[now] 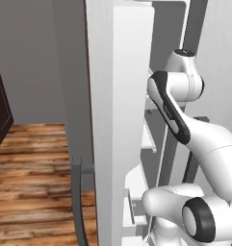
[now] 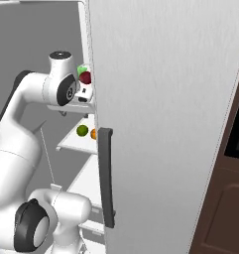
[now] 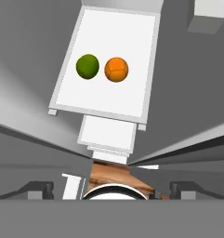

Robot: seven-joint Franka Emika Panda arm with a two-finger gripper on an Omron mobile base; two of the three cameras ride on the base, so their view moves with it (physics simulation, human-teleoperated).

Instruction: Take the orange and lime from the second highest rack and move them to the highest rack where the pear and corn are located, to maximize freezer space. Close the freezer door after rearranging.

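Hand view is showing the orange [image 3: 116, 69] and lime [image 3: 87, 66] lying side by side straight ahead of the gripper [image 3: 111, 188], jaws looking spread and empty.

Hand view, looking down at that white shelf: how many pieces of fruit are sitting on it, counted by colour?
Green: 1, the lime
Orange: 1, the orange
Total: 2, side by side on the white rack, close but with a small gap between them.

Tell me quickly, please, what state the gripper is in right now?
Gripper: open and empty, looking down on the lime and orange.
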